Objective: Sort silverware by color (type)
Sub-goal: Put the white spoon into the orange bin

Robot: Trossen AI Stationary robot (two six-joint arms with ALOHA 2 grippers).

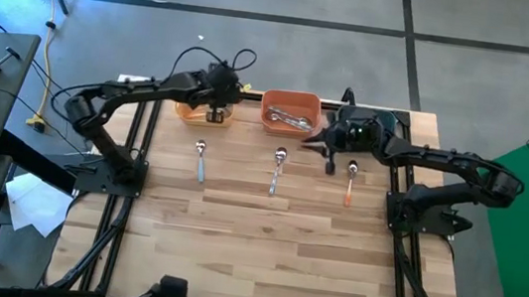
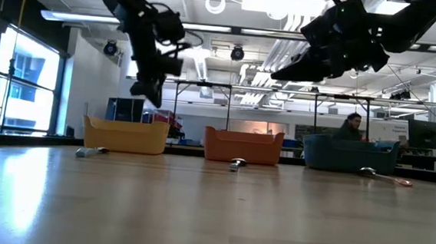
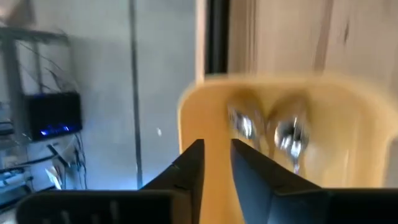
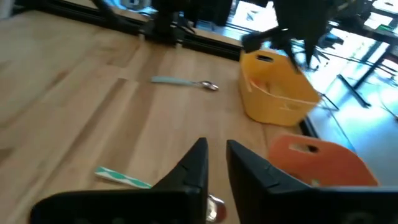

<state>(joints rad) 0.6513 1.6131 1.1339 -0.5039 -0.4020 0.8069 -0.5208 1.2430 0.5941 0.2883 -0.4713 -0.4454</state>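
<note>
Three spoons lie flat on the wooden table in a row: one with a light blue handle (image 1: pixel 201 161) (image 4: pixel 183 82), one with a pale handle (image 1: pixel 277 170) (image 4: pixel 121 177), one with an orange handle (image 1: pixel 349 186). My left gripper (image 1: pixel 215 116) (image 3: pixel 216 146) hangs over the yellow bin (image 1: pixel 189 112), slightly open and holding nothing; two spoon bowls (image 3: pixel 291 134) lie in the bin below it. My right gripper (image 1: pixel 317 142) (image 4: pixel 216 149) hovers above the table between the orange bin (image 1: pixel 292 100) and the orange-handled spoon, slightly open, nothing between its fingers.
Silver spoons (image 1: pixel 290 121) lie in the orange bin. A dark teal bin (image 1: pixel 398 119) (image 2: pixel 346 154) stands at the far right, partly under my right arm. All three bins line the far edge. The near half of the table is bare wood. A person (image 2: pixel 350 127) sits in the room behind.
</note>
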